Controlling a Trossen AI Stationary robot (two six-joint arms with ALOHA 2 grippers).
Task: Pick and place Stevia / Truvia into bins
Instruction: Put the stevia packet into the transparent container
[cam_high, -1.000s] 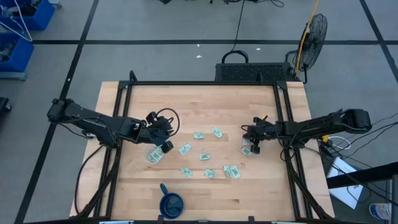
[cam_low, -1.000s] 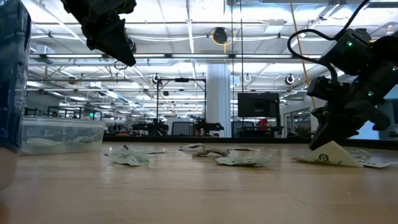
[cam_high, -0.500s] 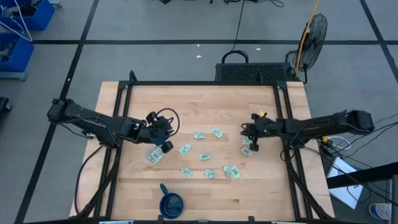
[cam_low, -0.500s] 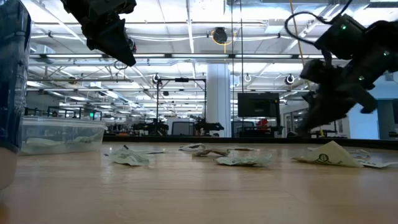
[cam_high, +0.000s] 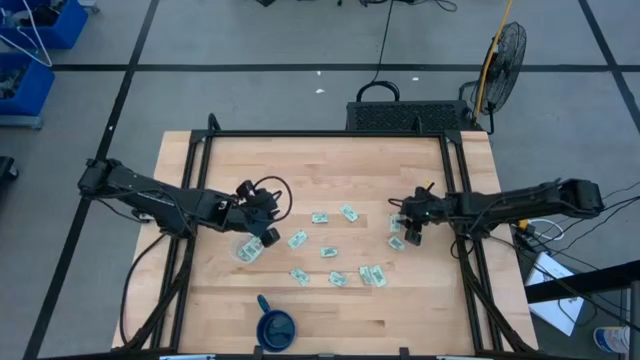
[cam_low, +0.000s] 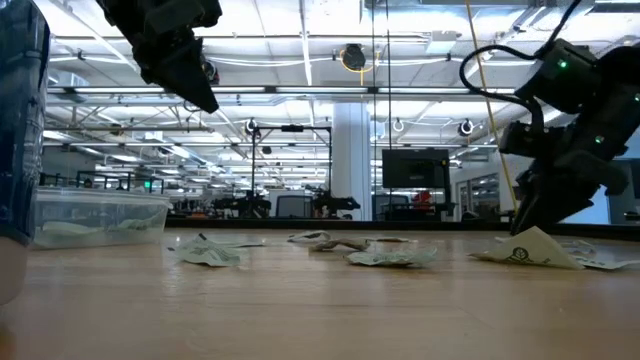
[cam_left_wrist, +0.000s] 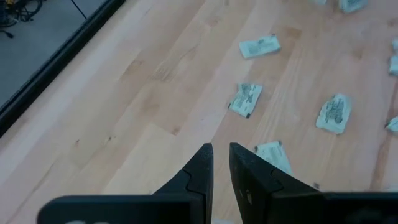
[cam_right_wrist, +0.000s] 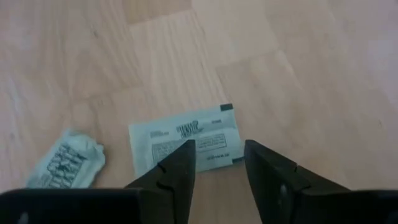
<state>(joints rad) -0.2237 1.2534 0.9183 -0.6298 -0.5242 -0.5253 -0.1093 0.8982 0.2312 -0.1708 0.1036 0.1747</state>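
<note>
Several pale green and white sachets (cam_high: 327, 251) lie flat and scattered on the wooden table. The clear tub (cam_high: 248, 248) stands left of them and shows low at the left of the low view (cam_low: 95, 215). My right gripper (cam_right_wrist: 214, 158) is open just over one sachet (cam_right_wrist: 186, 138) at the table's right, with a crumpled sachet (cam_right_wrist: 65, 160) beside it. Its tips are close above that sachet (cam_low: 527, 250); whether they touch it I cannot tell. My left gripper (cam_left_wrist: 221, 155) hovers high by the tub (cam_low: 195, 90), a narrow empty gap between its fingers.
A dark blue cup (cam_high: 275, 325) stands near the table's front edge, left of middle. A black frame (cam_high: 452, 190) runs along the table's sides and back. Bare wood lies toward the far edge (cam_high: 320, 165).
My right gripper rose a little off the sachet at the table's right and came back down over it, and its fingers have come apart. The sachet lies where it was. My left gripper kept still.
</note>
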